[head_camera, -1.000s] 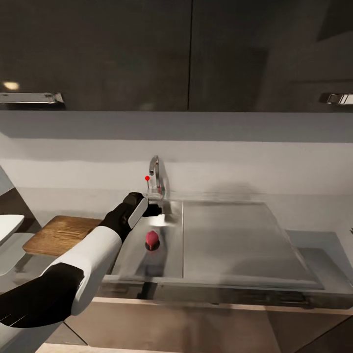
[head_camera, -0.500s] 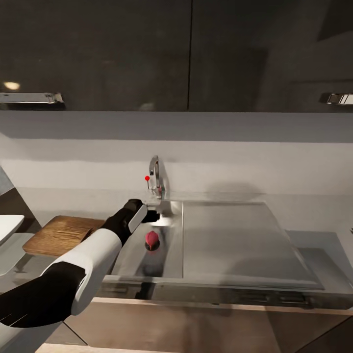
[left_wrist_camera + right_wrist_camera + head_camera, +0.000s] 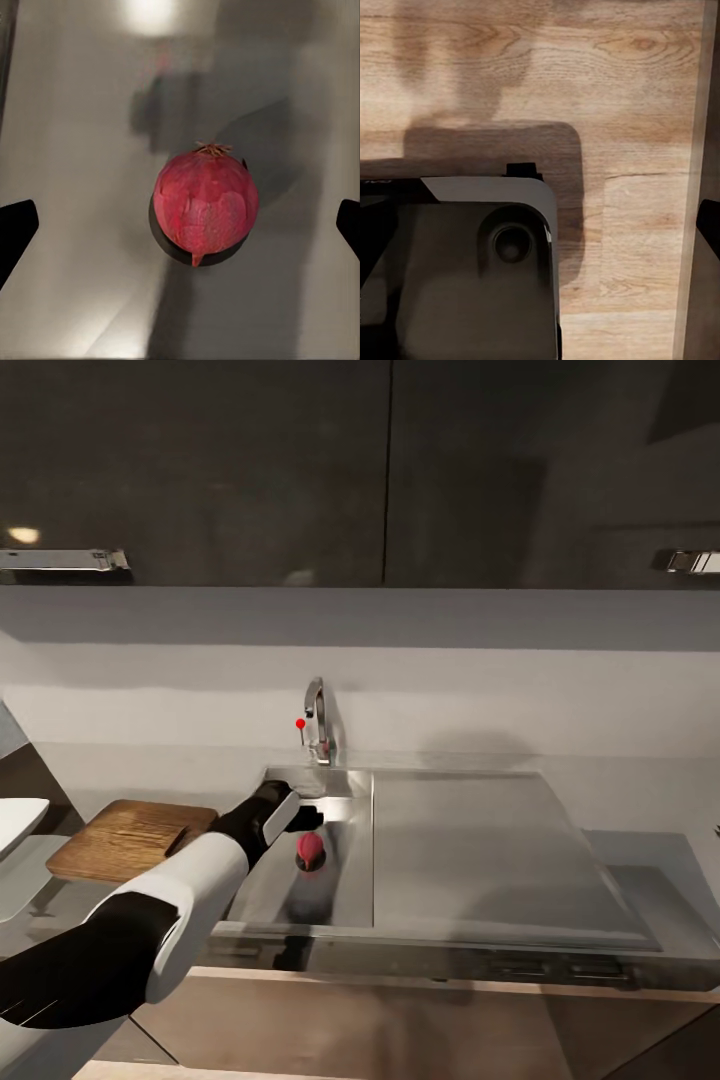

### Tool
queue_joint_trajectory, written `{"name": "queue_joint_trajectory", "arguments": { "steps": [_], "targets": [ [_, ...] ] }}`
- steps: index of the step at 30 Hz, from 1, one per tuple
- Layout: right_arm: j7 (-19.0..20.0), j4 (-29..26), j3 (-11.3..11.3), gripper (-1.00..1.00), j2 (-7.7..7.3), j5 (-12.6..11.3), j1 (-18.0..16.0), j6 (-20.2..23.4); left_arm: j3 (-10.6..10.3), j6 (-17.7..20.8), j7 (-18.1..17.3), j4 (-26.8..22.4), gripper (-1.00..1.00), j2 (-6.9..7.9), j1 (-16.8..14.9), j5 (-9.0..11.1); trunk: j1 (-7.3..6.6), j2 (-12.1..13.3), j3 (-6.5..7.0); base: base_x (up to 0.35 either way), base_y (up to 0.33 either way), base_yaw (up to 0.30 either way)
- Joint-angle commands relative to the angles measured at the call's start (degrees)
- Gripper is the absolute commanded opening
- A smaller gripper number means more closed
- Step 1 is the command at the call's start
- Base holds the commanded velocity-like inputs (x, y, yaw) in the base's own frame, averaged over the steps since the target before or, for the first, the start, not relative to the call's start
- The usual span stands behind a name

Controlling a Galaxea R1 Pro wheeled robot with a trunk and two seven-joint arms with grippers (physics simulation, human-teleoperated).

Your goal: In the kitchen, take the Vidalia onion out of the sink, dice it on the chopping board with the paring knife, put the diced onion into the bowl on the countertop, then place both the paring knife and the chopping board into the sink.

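Left end effector, fingers apart, hovers over the Vidalia onion in the sink; an off-centre squeeze could roll it away.

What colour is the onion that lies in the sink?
The onion is red, clearest in the left wrist view.
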Motion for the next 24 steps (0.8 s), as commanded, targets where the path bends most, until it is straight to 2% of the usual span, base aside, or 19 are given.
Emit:
{"name": "queue_joint_trajectory", "arguments": {
  "steps": [1, 14, 24],
  "targets": [
    [-0.08, 0.04, 0.47, 1.00, 0.03, -0.58, -0.04, -0.19, -0.41, -0.59, 0.41, 0.49, 1.00, 0.03, -0.04, 0.61, 0.01, -0.06, -0.07, 0.000, 0.000, 0.000],
    [0.07, 0.04, 0.47, 1.00, 0.07, -0.61, -0.04, -0.19, -0.50, -2.26, 0.37, 1.55, 1.00, -0.27, -0.04, 0.61, 0.01, -0.06, -0.10, 0.003, 0.000, 0.000],
    [0.10, 0.04, 0.47, 1.00, 0.09, -0.61, -0.04, -0.19, -0.67, -2.32, 0.29, 1.94, 1.00, -0.37, -0.04, 0.61, 0.01, -0.06, -0.53, 0.094, -0.040, 0.000]
  ]
}}
